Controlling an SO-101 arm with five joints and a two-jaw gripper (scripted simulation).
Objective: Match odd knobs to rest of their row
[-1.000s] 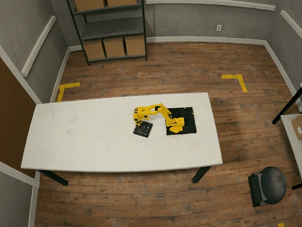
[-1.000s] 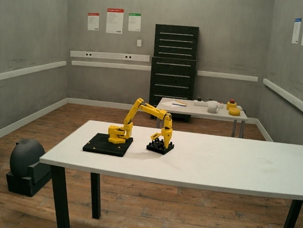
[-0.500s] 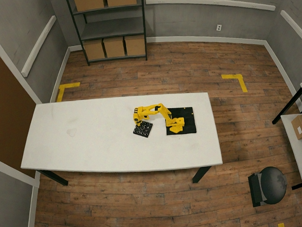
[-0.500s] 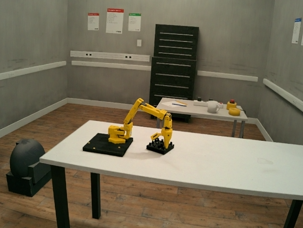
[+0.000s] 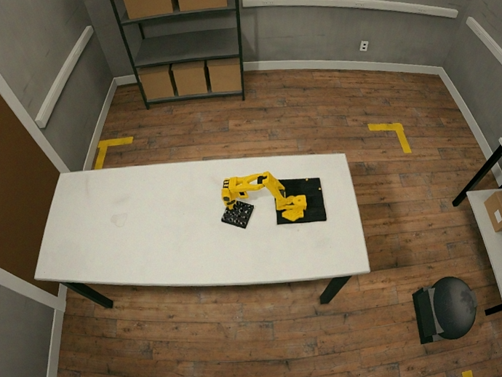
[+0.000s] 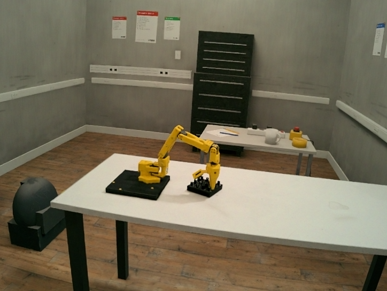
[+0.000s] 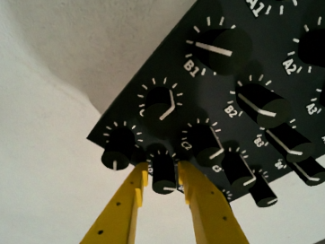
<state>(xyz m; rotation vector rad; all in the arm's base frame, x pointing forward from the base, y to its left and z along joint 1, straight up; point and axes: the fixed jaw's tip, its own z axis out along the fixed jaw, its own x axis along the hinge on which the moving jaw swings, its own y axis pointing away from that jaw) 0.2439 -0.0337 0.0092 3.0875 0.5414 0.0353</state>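
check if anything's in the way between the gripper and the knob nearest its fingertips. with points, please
Nothing visible stands between the gripper (image 5: 230, 207) (image 6: 213, 188) (image 7: 162, 167) and the nearest knob (image 7: 163, 179): its fingers flank it in the wrist view. The corner knob (image 7: 115, 158) stands just outside one finger, beside the path rather than in it.

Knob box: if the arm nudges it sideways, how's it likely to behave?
The knob box is low and broad, so it will probably slide or twist before tipping. No clamp shows at its visible edges, so a push could well shift it. Its slab body looks stiff; I'd expect little flex.
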